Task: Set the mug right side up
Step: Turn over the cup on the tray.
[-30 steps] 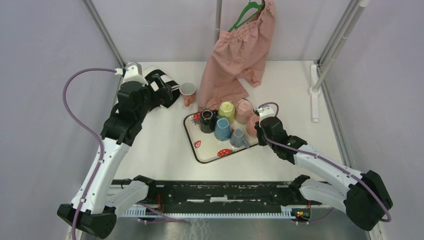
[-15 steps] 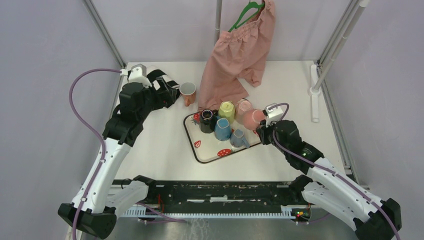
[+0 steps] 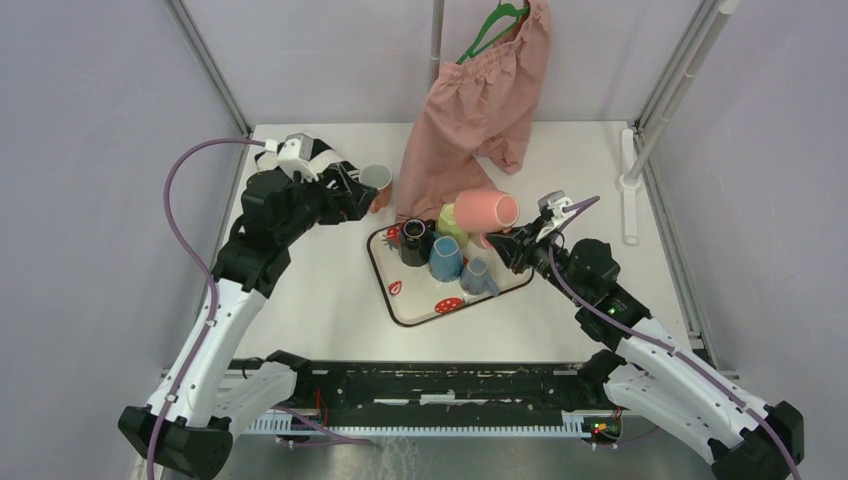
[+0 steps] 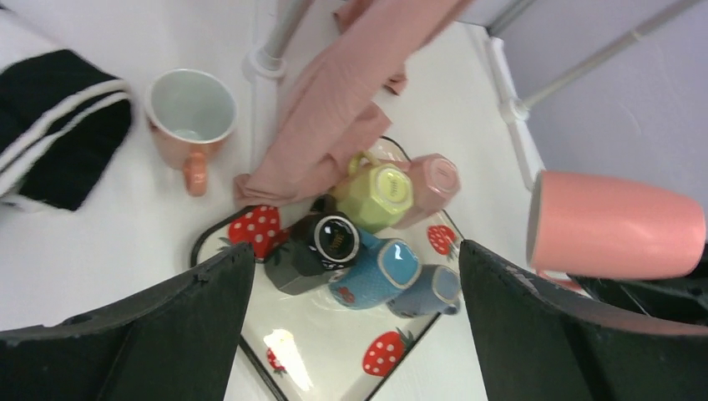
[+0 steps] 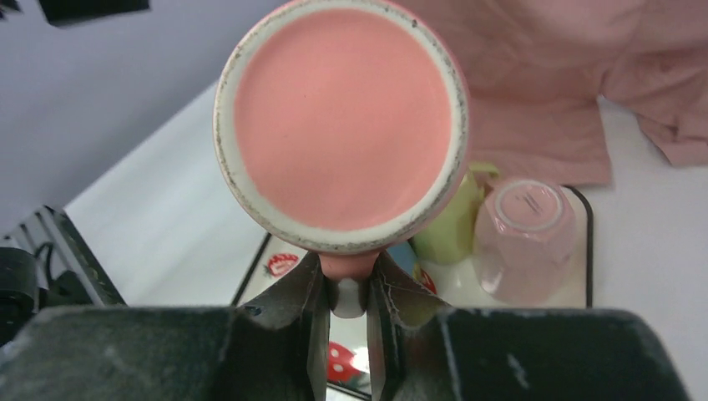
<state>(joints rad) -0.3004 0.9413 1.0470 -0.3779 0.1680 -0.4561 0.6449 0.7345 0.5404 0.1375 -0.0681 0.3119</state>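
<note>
While my right gripper point(image 5: 344, 288) pinches its handle point(image 5: 345, 264), the pink mug point(image 5: 342, 117) hangs sideways just above my fingers point(image 5: 302, 313) — glossy pink base, pale unglazed ring, facing me.

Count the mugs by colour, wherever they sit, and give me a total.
Pink or peach: 3 - held pink mug, pale pink mug, peach mug
Blue: 2 - blue mug, grey-blue mug
Yellow-green: 1 - yellow-green mug
Black: 1 - black mug
Total: 7 mugs
</note>
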